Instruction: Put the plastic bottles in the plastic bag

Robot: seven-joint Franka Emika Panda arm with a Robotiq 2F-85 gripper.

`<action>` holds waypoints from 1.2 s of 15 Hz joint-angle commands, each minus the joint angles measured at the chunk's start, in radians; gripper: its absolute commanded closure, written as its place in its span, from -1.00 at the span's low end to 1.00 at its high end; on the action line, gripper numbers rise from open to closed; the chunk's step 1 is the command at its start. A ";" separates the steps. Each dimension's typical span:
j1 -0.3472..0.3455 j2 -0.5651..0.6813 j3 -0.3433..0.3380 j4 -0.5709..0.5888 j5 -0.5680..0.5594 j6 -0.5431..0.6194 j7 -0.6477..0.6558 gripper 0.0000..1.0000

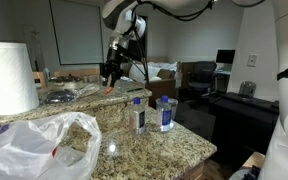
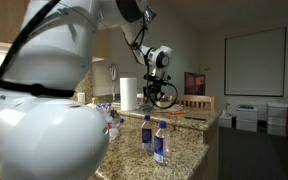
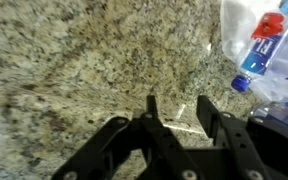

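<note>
Currently the gripper (image 1: 112, 72) hangs over the back part of the granite counter (image 1: 174, 150), upper centre of frame in an exterior view; jaws apart w/ nothing between them, and the wrist view shows only bare stone in the gap. Key relation: the lying bottle (image 3: 264, 38) sits upper right of the wrist frame, off to the side of the jaws, not under them; its long axis runs diagonal, w/ the blue cap (image 3: 240, 83) at the lower-left end nearest the gripper and the body going up-right; it rests against crinkly clear plastic, can't tell if that's part of the bag. The upright bottle (image 1: 137, 116) and second upright bottle (image 1: 166, 113) stand side by side mid-frame, below-right of the gripper, apart from it. The plastic bag (image 1: 39, 142) is a heap at lower left, well apart from the gripper; the paper towel roll (image 1: 9, 78) at upper left is not a task obj. Judgement: approach phase, no bottle in hand; at least two bottles outside the bag, so the task is far from done. Next grab prob needs a shift toward the wrist frame's upper right plus wrist rotation so the jaws close across the lying bottle's short axis; risks are pinching the film along w/ it, or the round body rolling off.
</note>
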 commanded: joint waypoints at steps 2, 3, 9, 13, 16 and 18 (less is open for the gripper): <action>0.027 -0.171 0.026 -0.191 -0.101 0.039 0.018 -0.65; 0.037 -0.146 0.046 -0.183 -0.048 0.049 -0.019 -0.80; 0.099 0.074 0.136 -0.095 0.071 0.280 -0.027 -1.00; 0.121 0.185 0.170 -0.027 0.074 0.437 0.033 -1.00; 0.150 0.231 0.184 0.014 0.035 0.507 0.068 -1.00; 0.186 0.235 0.178 0.026 -0.013 0.519 0.105 -1.00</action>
